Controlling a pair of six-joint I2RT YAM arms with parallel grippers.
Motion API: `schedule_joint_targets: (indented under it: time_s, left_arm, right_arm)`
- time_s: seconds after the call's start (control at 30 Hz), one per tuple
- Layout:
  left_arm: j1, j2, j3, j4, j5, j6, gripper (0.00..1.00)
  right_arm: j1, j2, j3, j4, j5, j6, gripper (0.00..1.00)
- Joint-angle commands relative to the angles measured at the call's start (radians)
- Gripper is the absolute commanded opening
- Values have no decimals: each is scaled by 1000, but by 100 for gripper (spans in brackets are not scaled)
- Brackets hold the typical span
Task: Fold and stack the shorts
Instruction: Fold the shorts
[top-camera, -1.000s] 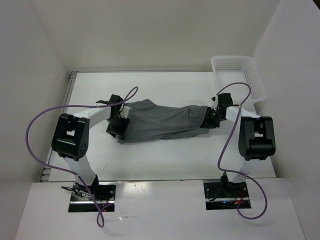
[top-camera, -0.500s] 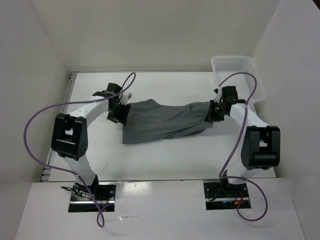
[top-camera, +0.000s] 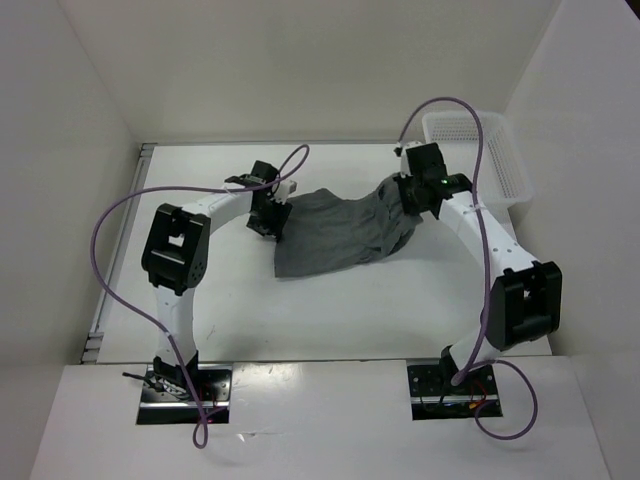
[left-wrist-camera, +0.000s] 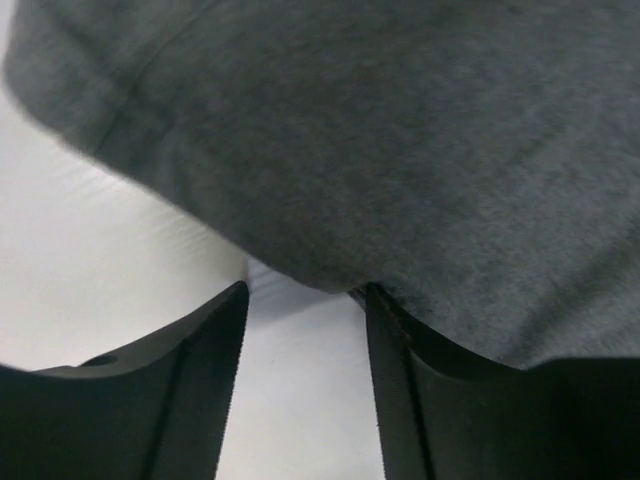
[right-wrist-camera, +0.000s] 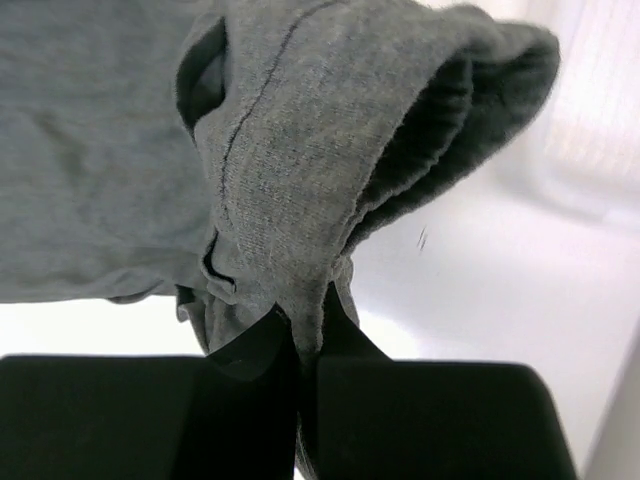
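Grey, soft and plain, the fabric shorts (top-camera: 335, 235) lie rumpled across the middle of the white counter (top-camera: 350, 310). They are flat at their 9 o'clock end and rise into a bunched ridge toward 2 o'clock. In the right wrist view the cloth (right-wrist-camera: 280, 150) shows a dark seam line and a rolled hem folded over into a pouch.

The left gripper (left-wrist-camera: 305, 300) sits at the 9 o'clock edge of the shorts. Its jaws stand partly apart with bare counter showing between them, and the hem dips down to their tips without being pinched.

The right gripper (right-wrist-camera: 305, 350), at the 2 o'clock end, has its jaws closed tight on a gathered fold of the grey fabric, holding that end above the counter.

A white mesh plastic basket (top-camera: 510, 165) stands in the 2 o'clock corner, near the right gripper.
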Motion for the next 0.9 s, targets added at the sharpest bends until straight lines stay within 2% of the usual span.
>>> schedule_joint_targets:
  time_s: [0.0, 0.13, 0.3, 0.4, 0.53, 0.67, 0.87]
  left_arm:
    - [-27, 73, 9, 11, 65, 2, 57]
    - [-38, 93, 32, 1, 104, 2, 44]
    - [-38, 102, 42, 1, 115, 2, 33]
    - [-38, 102, 42, 11, 124, 2, 32]
    - [-38, 102, 32, 20, 124, 2, 32]
    - [-20, 93, 32, 29, 134, 2, 32]
    - [-20, 93, 32, 29, 144, 2, 32]
  right_arm:
    - [96, 20, 130, 24, 148, -82, 0]
    - [288, 86, 167, 53, 183, -97, 0]
    - [395, 178, 226, 53, 144, -53, 0]
    - [460, 255, 304, 62, 131, -18, 0]
    - [488, 335, 365, 62, 117, -5, 0]
    - [553, 386, 396, 62, 84, 24, 0]
    - [584, 441, 430, 62, 47, 47, 0]
